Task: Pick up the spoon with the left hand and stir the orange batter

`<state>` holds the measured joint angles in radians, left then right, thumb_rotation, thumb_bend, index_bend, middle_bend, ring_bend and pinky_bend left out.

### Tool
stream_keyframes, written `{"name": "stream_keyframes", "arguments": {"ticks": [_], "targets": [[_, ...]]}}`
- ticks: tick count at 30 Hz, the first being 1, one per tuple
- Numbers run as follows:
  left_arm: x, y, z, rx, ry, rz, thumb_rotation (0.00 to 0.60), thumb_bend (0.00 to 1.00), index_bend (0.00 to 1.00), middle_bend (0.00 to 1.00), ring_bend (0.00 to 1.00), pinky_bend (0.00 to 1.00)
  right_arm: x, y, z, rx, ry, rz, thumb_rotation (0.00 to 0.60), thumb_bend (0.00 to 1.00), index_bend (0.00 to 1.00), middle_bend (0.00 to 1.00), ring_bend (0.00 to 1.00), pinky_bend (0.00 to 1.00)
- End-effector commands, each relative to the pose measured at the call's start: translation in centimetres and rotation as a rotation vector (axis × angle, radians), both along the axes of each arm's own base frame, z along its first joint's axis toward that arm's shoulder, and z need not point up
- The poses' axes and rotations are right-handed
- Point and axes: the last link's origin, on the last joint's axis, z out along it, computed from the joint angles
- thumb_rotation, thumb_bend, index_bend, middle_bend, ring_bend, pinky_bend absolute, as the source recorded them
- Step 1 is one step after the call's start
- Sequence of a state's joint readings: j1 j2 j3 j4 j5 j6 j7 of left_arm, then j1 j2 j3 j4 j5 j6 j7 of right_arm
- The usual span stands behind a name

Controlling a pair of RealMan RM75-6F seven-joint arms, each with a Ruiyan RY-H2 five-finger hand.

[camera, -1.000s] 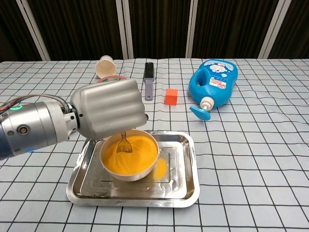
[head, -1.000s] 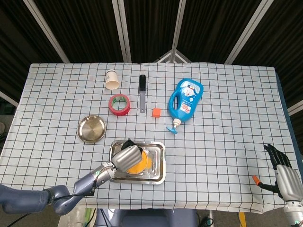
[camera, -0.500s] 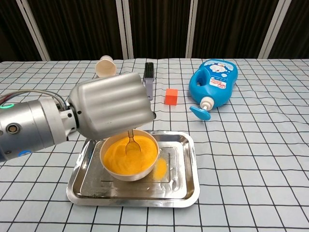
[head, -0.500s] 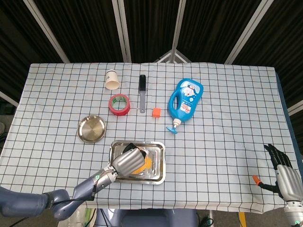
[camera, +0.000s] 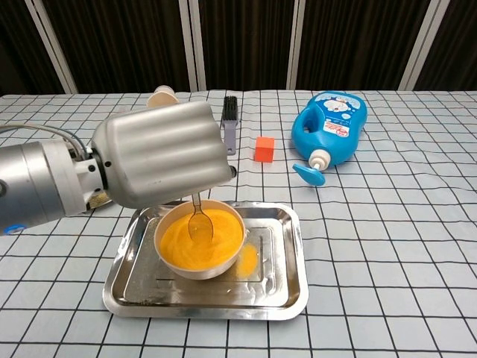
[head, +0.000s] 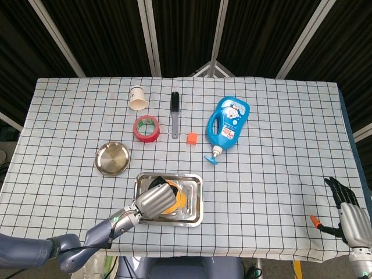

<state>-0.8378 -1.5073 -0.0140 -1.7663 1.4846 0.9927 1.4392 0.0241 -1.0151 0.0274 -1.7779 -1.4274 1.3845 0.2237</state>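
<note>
We see the bowl point(camera: 200, 242) sitting in the tray point(camera: 283, 261) near the tabletop's point(camera: 387, 224) front edge. Behind the tray lie a cube point(camera: 264, 148) and brush point(camera: 229, 123); the bottle point(camera: 332, 127) lies right of them, the cup point(head: 138, 98) left.

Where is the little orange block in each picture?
Head view: the orange block sits at the middle of the table, between the black brush and the blue bottle.
Chest view: the block sits far back, centre.
Shared landmark: the blue bottle just to its right.

orange batter point(camera: 201, 240), blue bottle point(camera: 332, 127), checked tablecloth point(camera: 387, 239)
</note>
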Motion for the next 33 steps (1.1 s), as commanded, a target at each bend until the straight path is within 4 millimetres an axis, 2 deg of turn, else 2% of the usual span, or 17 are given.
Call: {"name": "stream_keyframes", "arguments": {"ticks": [1, 9, 15, 20, 29, 33], "targets": [[-0.1, 0.1, 0.1, 0.005, 0.006, 0.006, 0.6, 0.73, 0.82, 1.0, 1.0, 1.0, 0.0, 0.0, 0.0, 0.001, 0.0, 0.0, 0.6, 0.31, 0.0, 0.0, 0.0, 0.0], [-0.2, 0.6, 0.0, 0.014, 0.017, 0.011, 0.6, 0.73, 0.82, 1.0, 1.0, 1.0, 0.0, 0.0, 0.0, -0.001, -0.003, -0.002, 0.6, 0.31, 0.0, 0.0, 0.0, 0.0], [1.4, 1.3, 0.9, 0.033, -0.005, -0.037, 0.6, 0.73, 0.82, 1.0, 1.0, 1.0, 0.0, -0.1, 0.0, 0.0, -0.006, -0.003, 0.6, 0.31, 0.0, 0.0, 0.0, 0.0], [0.4, 0.7, 0.6, 0.028, 0.12, -0.14, 0.6, 0.73, 0.82, 1.0, 1.0, 1.0, 0.0, -0.1, 0.0, 0.0, -0.011, -0.007, 0.6, 0.31, 0.0, 0.0, 0.0, 0.0], [0.7, 1.2, 1.2, 0.038, 0.074, -0.127, 0.6, 0.72, 0.82, 1.0, 1.0, 1.0, 0.0, -0.1, 0.0, -0.002, -0.012, -0.007, 0.6, 0.31, 0.0, 0.0, 0.0, 0.0], [-0.2, 1.1, 1.0, 0.035, 0.126, -0.146, 0.6, 0.72, 0.82, 1.0, 1.0, 1.0, 0.0, -0.1, 0.0, -0.001, -0.011, -0.007, 0.6, 0.31, 0.0, 0.0, 0.0, 0.0]]}}
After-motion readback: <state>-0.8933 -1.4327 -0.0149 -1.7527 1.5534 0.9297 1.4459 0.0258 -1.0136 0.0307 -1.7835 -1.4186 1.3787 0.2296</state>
